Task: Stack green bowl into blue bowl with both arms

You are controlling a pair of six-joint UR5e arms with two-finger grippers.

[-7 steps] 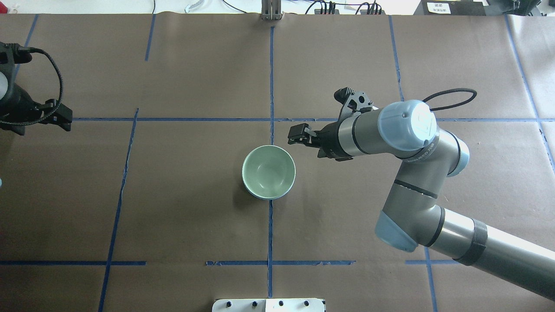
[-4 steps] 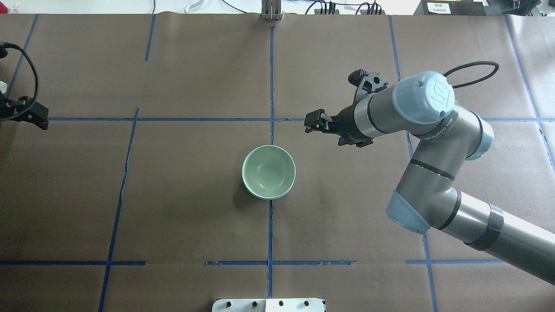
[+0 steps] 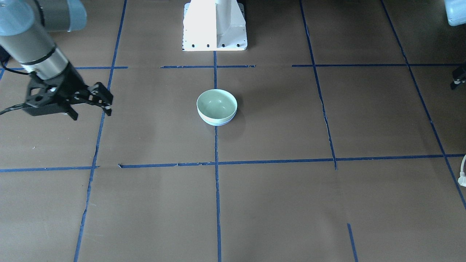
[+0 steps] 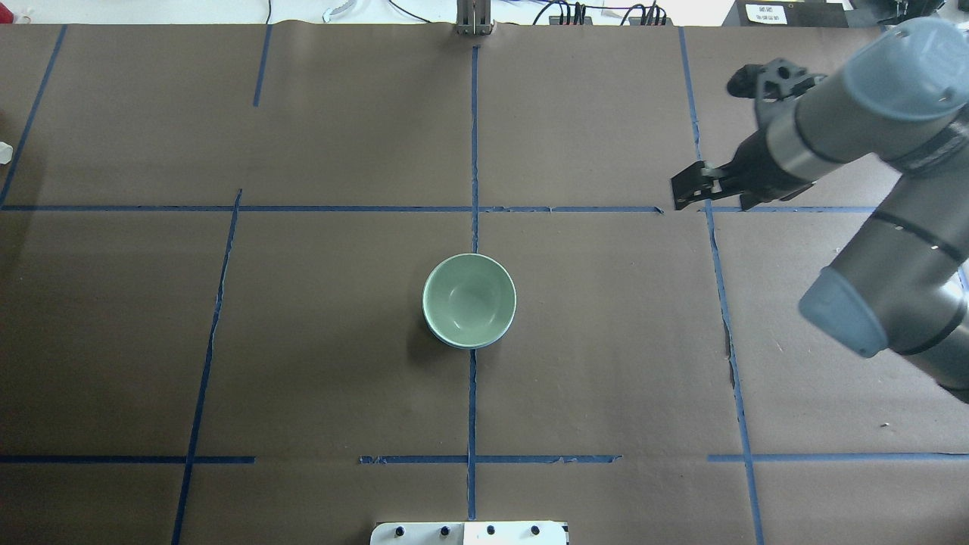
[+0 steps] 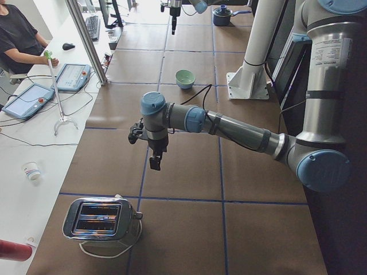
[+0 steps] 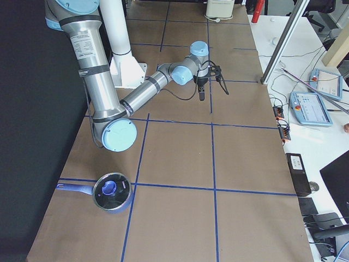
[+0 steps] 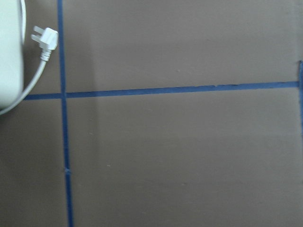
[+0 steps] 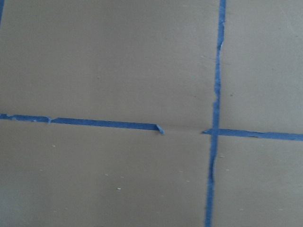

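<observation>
The green bowl (image 4: pixel 469 297) sits nested inside the blue bowl (image 4: pixel 463 344) at the table's centre. Only a thin blue rim shows under it. Both also show in the front view, the green bowl (image 3: pixel 217 103) above the blue bowl (image 3: pixel 217 123). My right gripper (image 4: pixel 685 191) is open and empty, well off to the right of the bowls and farther back; it also shows in the front view (image 3: pixel 105 102). My left gripper (image 5: pixel 155 161) points down over bare table, far from the bowls. It is open.
A toaster (image 5: pixel 100 220) stands at the table's left end, its white plug (image 7: pixel 45 38) lying under my left wrist. A blue pot with a lid (image 6: pixel 112 192) stands at the right end. The white pedestal (image 3: pixel 214 25) is at the robot's side.
My right gripper has drawn back from beside the bowls, to the right and away. My left arm has slid out of the overhead view at the left. The bowls have not moved.
</observation>
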